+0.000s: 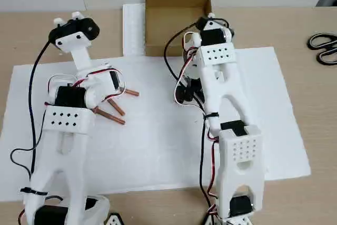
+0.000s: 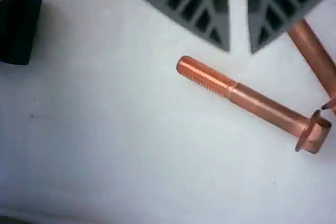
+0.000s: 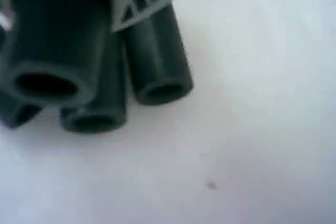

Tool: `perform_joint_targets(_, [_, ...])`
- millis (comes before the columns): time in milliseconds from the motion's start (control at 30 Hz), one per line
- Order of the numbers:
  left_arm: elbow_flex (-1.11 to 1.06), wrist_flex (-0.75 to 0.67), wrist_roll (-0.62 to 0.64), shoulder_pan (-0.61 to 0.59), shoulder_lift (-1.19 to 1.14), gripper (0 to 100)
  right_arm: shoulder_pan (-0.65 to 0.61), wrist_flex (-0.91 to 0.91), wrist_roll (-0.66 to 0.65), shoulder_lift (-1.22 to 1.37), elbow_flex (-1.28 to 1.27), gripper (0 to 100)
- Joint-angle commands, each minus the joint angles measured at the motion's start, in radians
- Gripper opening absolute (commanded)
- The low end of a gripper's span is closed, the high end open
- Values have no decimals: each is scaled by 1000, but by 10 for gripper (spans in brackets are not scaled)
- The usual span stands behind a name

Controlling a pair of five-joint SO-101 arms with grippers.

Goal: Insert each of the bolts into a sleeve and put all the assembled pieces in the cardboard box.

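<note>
My left gripper [image 2: 240,50] hangs just above the white foam sheet [image 1: 158,151], jaws a narrow gap apart with nothing between them. The nearest bolt [image 2: 247,100] lies flat just beyond my fingertips, slanting across the line of that gap. Its threaded end is the closer end and its flanged head lies farther off to one side. A second bolt [image 2: 315,56] lies right beside the outer face of one of my fingers [image 2: 278,3], close enough to be knocked. A lone sleeve [image 2: 18,27] sits well off on the opposite side.

I judge the step in hand to be picking up the nearest bolt. To do it well, I should spread the jaws wider and turn the wrist so the pads close across the shank, not along it. I should take the shank near the head, leaving the threaded end free to enter a sleeve. I want to come straight down, so the neighbouring bolt is not nudged. A round shank will likely roll if one pad touches first.

My right gripper [image 1: 185,90] sits low over a cluster of sleeves [image 3: 157,61]; whether it is closed on one I cannot tell. The cardboard box [image 1: 176,22] stands just beyond it.
</note>
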State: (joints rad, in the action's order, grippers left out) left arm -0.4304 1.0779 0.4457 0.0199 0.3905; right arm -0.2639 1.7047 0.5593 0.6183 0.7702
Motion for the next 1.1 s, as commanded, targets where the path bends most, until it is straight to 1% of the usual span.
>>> perform_joint_targets(0, [8,-20,-11,3,12,5,-39,15,-15,-166,8,2])
perform_joint_targets(300, [10,-20,-11,5,14,5,-71,19,-17,-225,3,2])
perform_joint_targets(433, [10,-17,-12,5,14,5,-114,21,-54,-320,3,2])
perform_joint_targets(533, [13,-18,-12,5,14,5,-143,21,-58,-377,2,2])
perform_joint_targets(667, [76,-18,-8,3,18,5,-140,21,-58,-394,2,2])
perform_joint_targets(767, [150,-23,31,-3,97,5,-125,21,-58,-392,2,2])
perform_joint_targets(833, [168,-81,35,2,161,5,-120,19,-58,-390,2,2])
perform_joint_targets(933, [165,-209,29,-2,255,5,-104,13,-57,-390,2,2])
perform_joint_targets(1000, [157,-253,-29,2,285,5,-96,13,-57,-390,2,2])
perform_joint_targets(1067, [147,-245,-83,5,301,5,-90,13,-55,-389,2,2])
